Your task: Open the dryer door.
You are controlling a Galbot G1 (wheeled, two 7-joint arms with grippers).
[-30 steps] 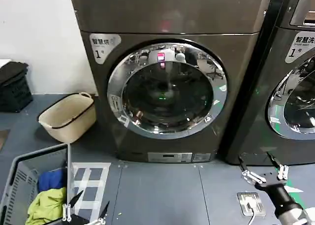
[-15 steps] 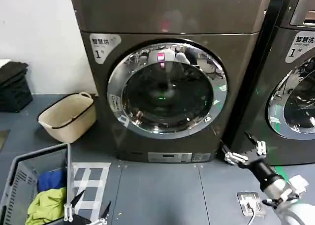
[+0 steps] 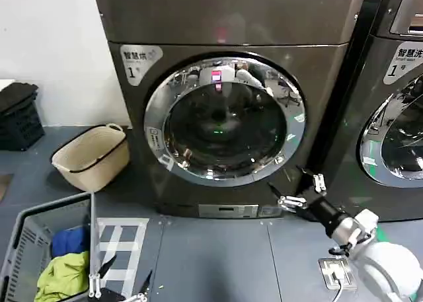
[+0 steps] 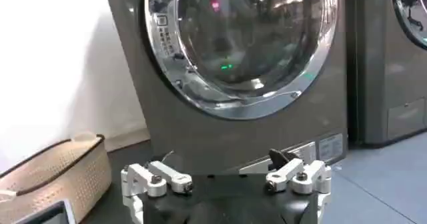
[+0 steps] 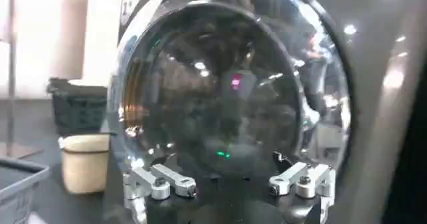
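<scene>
The dryer [image 3: 225,18] is a dark bronze-grey box with a silver "1" sticker at its upper left. Its dryer door [image 3: 225,120] is shut, a chrome rim around dark glass. My right gripper [image 3: 294,186] is open and hovers just off the rim's lower right, fingers pointing at the machine front. From the right wrist, the dryer door [image 5: 220,92] looms close ahead of the open right gripper [image 5: 223,162]. My left gripper [image 3: 122,275] is open and low near the floor at the front left. The left wrist view has the left gripper [image 4: 220,157] facing the door [image 4: 233,39] from farther off.
A second like machine [image 3: 396,117] stands close on the right. A beige basket [image 3: 92,156] sits left of the dryer, and a grey laundry basket [image 3: 26,229] with clothes is at the near left. A black crate [image 3: 20,117] and a floor plate [image 3: 337,272] are also here.
My right gripper has risen from the floor at the right and moved left toward the door's lower right rim. The left gripper has stayed put.
</scene>
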